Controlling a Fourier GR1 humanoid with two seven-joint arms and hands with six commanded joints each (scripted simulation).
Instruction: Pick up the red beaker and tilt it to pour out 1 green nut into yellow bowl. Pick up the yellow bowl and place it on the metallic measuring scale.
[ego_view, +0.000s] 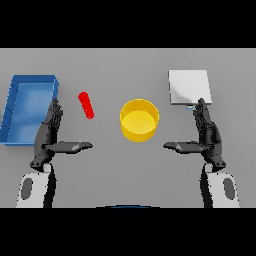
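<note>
The red beaker (86, 105) stands upright on the grey desk (110, 65), a slim red cylinder. It sits at about ten o'clock from the yellow bowl (139, 120), clearly apart from it. The bowl stands upright near the middle of the desk, its round mouth open to the view; no nut can be made out inside it. At about two o'clock from the bowl lies the metallic measuring scale (188, 87), a pale square plate, apart from the bowl. At nine o'clock from the beaker a blue tray (31, 81) sits at the desk's left edge, its inside bare as far as can be seen.

The left robot hand (48, 134) hovers at about seven o'clock from the beaker, fingers straight and pointing away, thumb stretched out toward the middle, holding nothing. Its fingertips lie just beside the tray's right wall. The right robot hand (207, 134) mirrors it at four o'clock from the bowl, fingers straight, thumb spread inward, holding nothing; its fingertips reach the scale's near edge.
</note>
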